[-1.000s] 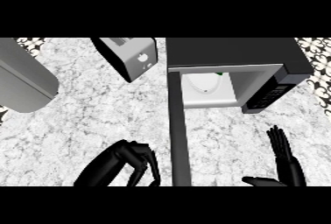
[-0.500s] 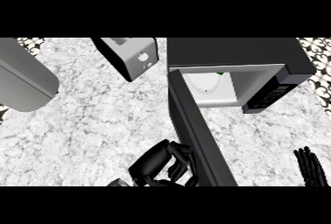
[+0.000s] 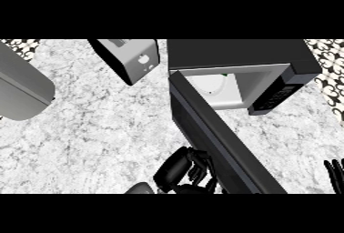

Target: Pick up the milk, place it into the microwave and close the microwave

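Observation:
The microwave (image 3: 242, 52) stands at the back right of the counter, and its dark door (image 3: 222, 141) hangs partly swung in, running diagonally from the hinge toward the lower right. Inside the white cavity sits the milk (image 3: 209, 85), only a bit of green showing, the rest hidden by the microwave's top. My left hand (image 3: 183, 167) lies against the door's outer face near its free end, fingers relaxed and holding nothing. Only the straight fingertips of my right hand (image 3: 334, 169) show at the lower right edge, apart from the door.
A silver toaster (image 3: 131, 57) stands left of the microwave at the back. A large grey rounded body (image 3: 20, 91) fills the left edge. The microwave's control panel (image 3: 279, 93) faces right of the cavity. Marbled counter (image 3: 94, 132) spreads left of the door.
The door has swung rightward toward the cavity, with my left hand moving right and up along with it. My right hand has sunk to the lower right edge.

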You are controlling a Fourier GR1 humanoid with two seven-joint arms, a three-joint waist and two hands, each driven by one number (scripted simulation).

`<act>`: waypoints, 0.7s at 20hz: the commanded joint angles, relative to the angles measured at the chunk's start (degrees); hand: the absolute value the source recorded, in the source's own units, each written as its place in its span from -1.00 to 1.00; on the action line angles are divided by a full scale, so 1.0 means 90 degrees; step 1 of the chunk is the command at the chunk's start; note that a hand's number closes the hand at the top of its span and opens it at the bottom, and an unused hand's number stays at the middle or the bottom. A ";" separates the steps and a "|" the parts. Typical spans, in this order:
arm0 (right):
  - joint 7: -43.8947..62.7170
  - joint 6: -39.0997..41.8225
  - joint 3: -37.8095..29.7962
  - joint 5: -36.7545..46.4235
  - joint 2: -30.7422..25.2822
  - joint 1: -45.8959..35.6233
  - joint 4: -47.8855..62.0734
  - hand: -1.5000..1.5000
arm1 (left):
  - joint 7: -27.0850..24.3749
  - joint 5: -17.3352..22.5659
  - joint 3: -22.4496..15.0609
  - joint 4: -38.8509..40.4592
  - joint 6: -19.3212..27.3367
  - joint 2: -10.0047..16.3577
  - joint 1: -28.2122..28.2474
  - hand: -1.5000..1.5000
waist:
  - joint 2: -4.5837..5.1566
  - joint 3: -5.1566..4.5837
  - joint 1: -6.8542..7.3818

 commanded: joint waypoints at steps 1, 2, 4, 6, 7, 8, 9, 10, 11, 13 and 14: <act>0.0053 0.0574 0.0107 -0.0356 -0.0144 0.0454 -0.0793 -1.00 | -0.0536 0.0706 -0.0621 0.0813 0.0777 -0.0023 -0.0394 1.00 | 0.0023 -0.0002 -0.0085; 0.0337 0.0516 -0.0012 -0.0548 -0.0271 0.0033 -0.0719 -1.00 | -0.0203 0.1020 -0.0967 0.0586 0.1028 -0.0023 -0.0490 1.00 | 0.0040 -0.0001 -0.0098; 0.0192 0.0582 0.0036 -0.0556 -0.0295 0.0363 -0.0954 -1.00 | -0.0021 0.1378 -0.1036 0.0784 0.1108 -0.0022 -0.0929 1.00 | 0.0043 0.0001 -0.0218; 0.0461 0.0684 0.0012 -0.0722 -0.0524 0.0403 -0.1333 -1.00 | -0.0045 0.1712 -0.1162 0.0907 0.0964 -0.0022 -0.1122 1.00 | 0.0062 -0.0005 -0.0290; 0.0733 0.0583 0.0049 -0.0877 -0.0473 0.0356 -0.1597 -1.00 | -0.0010 0.1769 -0.1432 0.0880 0.1078 -0.0022 -0.1149 1.00 | 0.0056 -0.0007 -0.0264; 0.0686 0.0574 0.0243 -0.0757 -0.0403 0.0262 -0.1515 -1.00 | -0.0101 0.1934 -0.1359 0.0796 0.1174 -0.0022 -0.1289 1.00 | 0.0090 -0.0010 -0.0372; 0.0676 0.0651 0.0205 -0.0822 -0.0459 0.0476 -0.1649 -1.00 | -0.0319 0.2098 -0.1483 0.0789 0.1305 -0.0021 -0.1138 1.00 | 0.0079 -0.0010 -0.0395; 0.0743 0.0656 0.0339 -0.0800 -0.0456 0.0416 -0.1798 -1.00 | -0.0180 0.2240 -0.1351 0.0658 0.1388 -0.0021 -0.1368 1.00 | 0.0092 -0.0017 -0.0485; 0.0931 0.0635 0.0339 -0.0821 -0.0555 0.0411 -0.1976 -1.00 | -0.0365 0.2364 -0.1365 0.0652 0.1467 -0.0021 -0.1348 1.00 | 0.0103 -0.0025 -0.0480; 0.0983 0.0735 0.0284 -0.1024 -0.0637 0.0383 -0.1935 -1.00 | -0.0490 0.2622 -0.1556 0.0534 0.1688 -0.0021 -0.1306 1.00 | 0.0115 -0.0019 -0.0539; 0.1033 0.0831 0.0283 -0.1045 -0.0769 0.0456 -0.2122 -1.00 | -0.0487 0.2737 -0.1480 0.0544 0.1766 -0.0021 -0.1415 1.00 | 0.0112 -0.0024 -0.0603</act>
